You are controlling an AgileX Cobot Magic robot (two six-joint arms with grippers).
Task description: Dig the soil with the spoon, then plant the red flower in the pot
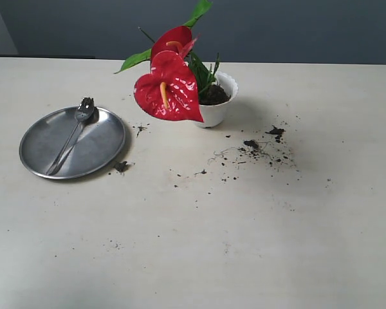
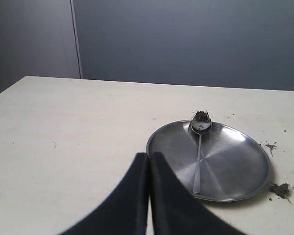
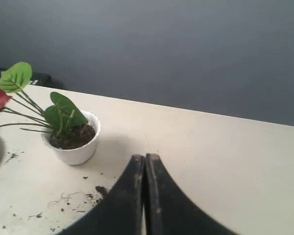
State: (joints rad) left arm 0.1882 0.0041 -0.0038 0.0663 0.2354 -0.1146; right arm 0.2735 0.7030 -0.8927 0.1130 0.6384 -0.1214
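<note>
Plainly, left gripper (image 2: 148, 156) and right gripper (image 3: 144, 157) are fully closed, holding nothing.

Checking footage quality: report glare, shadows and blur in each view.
Exterior view: white glints on the glossy red artificial flower, soft shadow beside the small white pot. Left wrist view: streaky reflections on the round steel plate. Right wrist view: slightly soft throughout.

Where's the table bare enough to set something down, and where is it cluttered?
Bare: the foreground strip of table in front of the plate and pot, and the far right edge. Crowded: between plate and pot, where the red flower overhangs, and the loose crumbs right of the pot.
</note>
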